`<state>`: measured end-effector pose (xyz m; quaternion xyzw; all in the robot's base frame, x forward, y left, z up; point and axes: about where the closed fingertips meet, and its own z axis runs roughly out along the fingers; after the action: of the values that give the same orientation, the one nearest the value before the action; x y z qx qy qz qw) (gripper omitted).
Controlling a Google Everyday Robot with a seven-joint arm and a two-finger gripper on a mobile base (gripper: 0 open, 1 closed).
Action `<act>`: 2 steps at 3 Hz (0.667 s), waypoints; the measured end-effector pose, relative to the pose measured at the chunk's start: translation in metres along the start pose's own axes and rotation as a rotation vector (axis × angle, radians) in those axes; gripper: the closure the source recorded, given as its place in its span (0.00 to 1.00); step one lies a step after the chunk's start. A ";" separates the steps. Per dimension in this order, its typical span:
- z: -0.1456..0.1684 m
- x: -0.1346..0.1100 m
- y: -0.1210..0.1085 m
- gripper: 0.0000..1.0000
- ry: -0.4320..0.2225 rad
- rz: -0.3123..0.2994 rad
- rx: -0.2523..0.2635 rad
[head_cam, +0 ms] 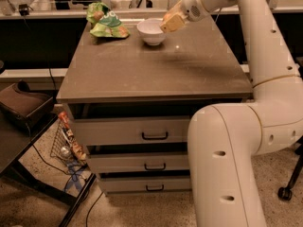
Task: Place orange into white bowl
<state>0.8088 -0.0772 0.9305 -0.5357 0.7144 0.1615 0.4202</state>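
Arm arched forward, claw out front — angled left

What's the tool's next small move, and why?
Probably shift the tool slightly toward the crumpled green-and-yellow snack bag, centring it above the small glossy white bowl: it hangs over the bowl's rim farthest from the bag, off centre.
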 end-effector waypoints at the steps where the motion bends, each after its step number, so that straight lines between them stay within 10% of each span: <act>1: 0.048 -0.011 -0.018 1.00 -0.043 0.004 0.053; 2: 0.079 -0.018 -0.024 1.00 -0.068 0.003 0.071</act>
<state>0.8656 -0.0216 0.9027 -0.5136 0.7058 0.1548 0.4627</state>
